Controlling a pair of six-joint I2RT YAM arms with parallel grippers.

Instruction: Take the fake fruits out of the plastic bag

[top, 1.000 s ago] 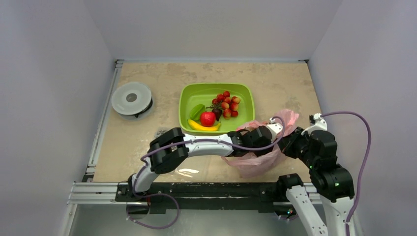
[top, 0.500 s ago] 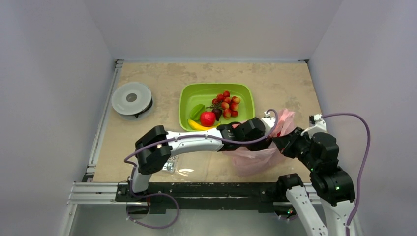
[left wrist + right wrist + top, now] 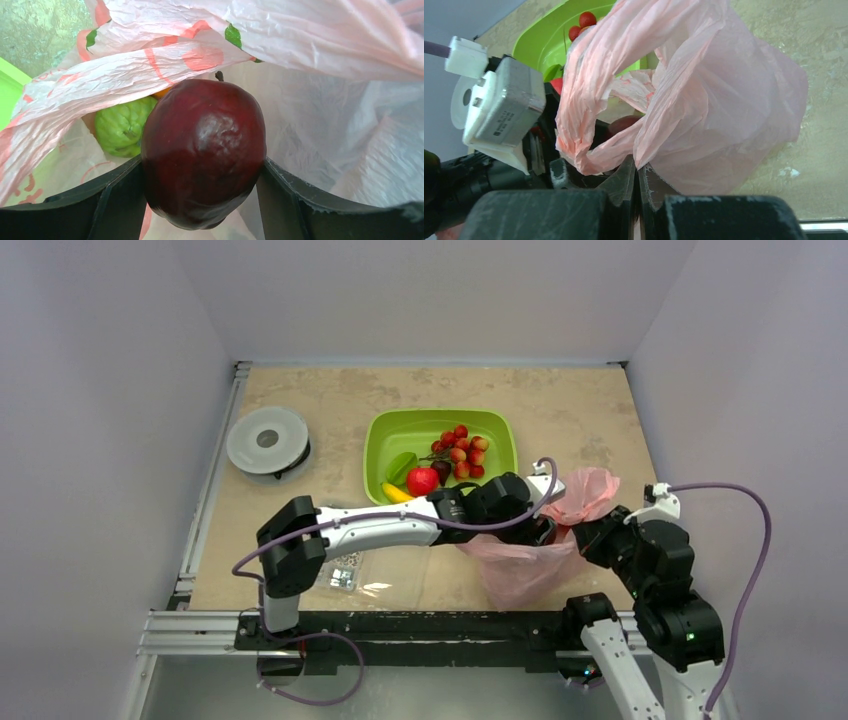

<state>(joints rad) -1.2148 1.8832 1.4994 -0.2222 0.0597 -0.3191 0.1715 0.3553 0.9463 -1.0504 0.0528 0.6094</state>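
My left gripper (image 3: 202, 200) is reached into the mouth of the plastic bag (image 3: 325, 30), and its two black fingers (image 3: 120, 200) press on either side of a dark maroon apple (image 3: 202, 150), stem up, so I am holding it inside the bag. Just left of the apple, deeper in, lies a bumpy green fruit (image 3: 122, 127), and a sliver of an orange fruit (image 3: 162, 92) peeks out between the two under a fold of pink film.

From above, far left on the table (image 3: 300, 390), sits a flat round white container (image 3: 268, 441). Nearer me, beside my left arm, lies a clear box of screws (image 3: 345, 570). In the middle is the green tray (image 3: 500, 435), which holds a banana (image 3: 398, 494) at its near edge, a red round fruit (image 3: 422, 481) touching it, a green piece (image 3: 401, 466) just behind, and a cluster of red berries (image 3: 462, 452) to the right. The pink bag stands just right of the tray's near corner, its mouth facing left.

On the far right, my right gripper (image 3: 636, 170) is pinched tight on the bag's rim, lifting the film up
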